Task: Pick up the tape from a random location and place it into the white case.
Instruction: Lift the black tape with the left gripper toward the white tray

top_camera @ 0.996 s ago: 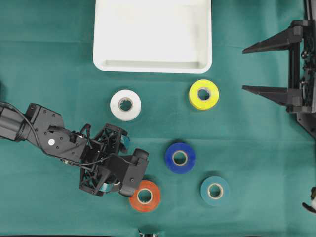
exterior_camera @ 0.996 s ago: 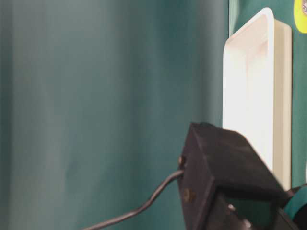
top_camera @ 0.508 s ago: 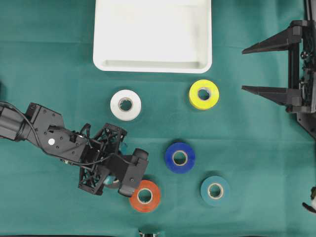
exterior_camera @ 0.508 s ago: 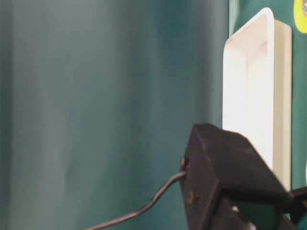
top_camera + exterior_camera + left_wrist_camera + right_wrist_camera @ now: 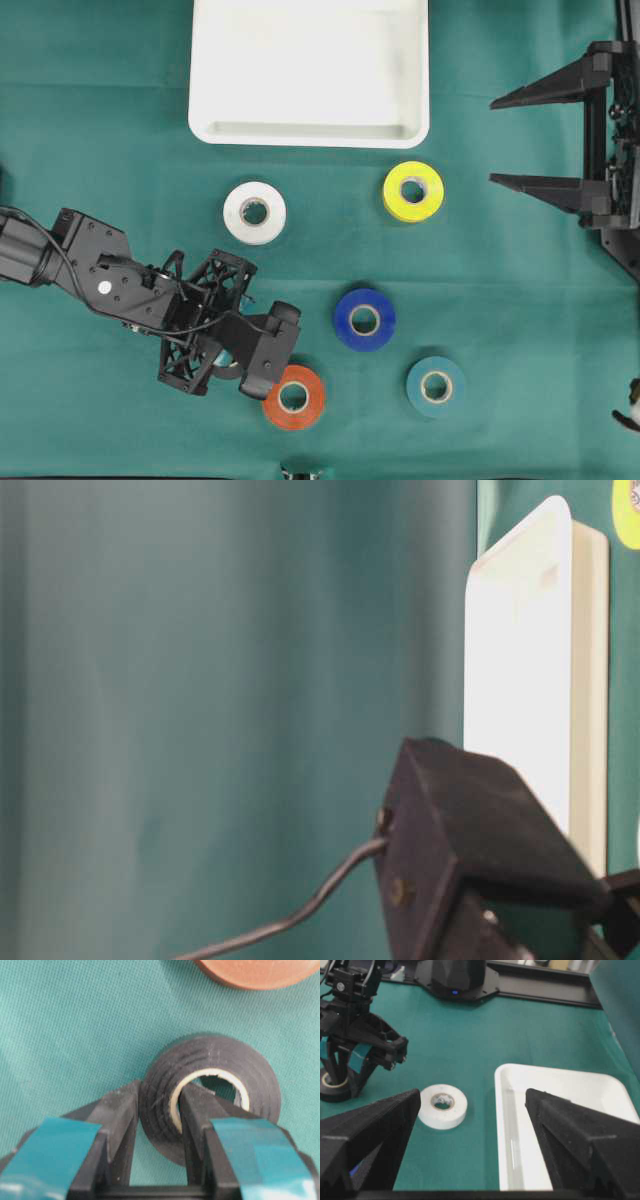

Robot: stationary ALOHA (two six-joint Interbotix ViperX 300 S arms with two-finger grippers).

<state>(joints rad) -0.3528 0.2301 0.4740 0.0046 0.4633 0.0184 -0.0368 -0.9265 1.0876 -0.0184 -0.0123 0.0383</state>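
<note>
Having just snapped shut from wide apart, the left pincer (image 5: pixel 157 1110) is now clamping the wall of the black tape roll (image 5: pixel 210 1095) lying on the green-clothed counter (image 5: pixel 500 250), readying it for lifting toward the shallow white plastic case (image 5: pixel 310 130), while the right pincer (image 5: pixel 495 140) is idling with its jaws apart.

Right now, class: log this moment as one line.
left fingers: shut on black tape wall | right gripper: open, idle | white case: no tape

Matt woven cloth (image 5: pixel 75 1035); seemingly glossy plastic case (image 5: pixel 309 131).

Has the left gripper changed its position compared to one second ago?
No. The left gripper stands at the same place beside the orange tape roll; only its jaws closed, onto the black tape roll.
</note>
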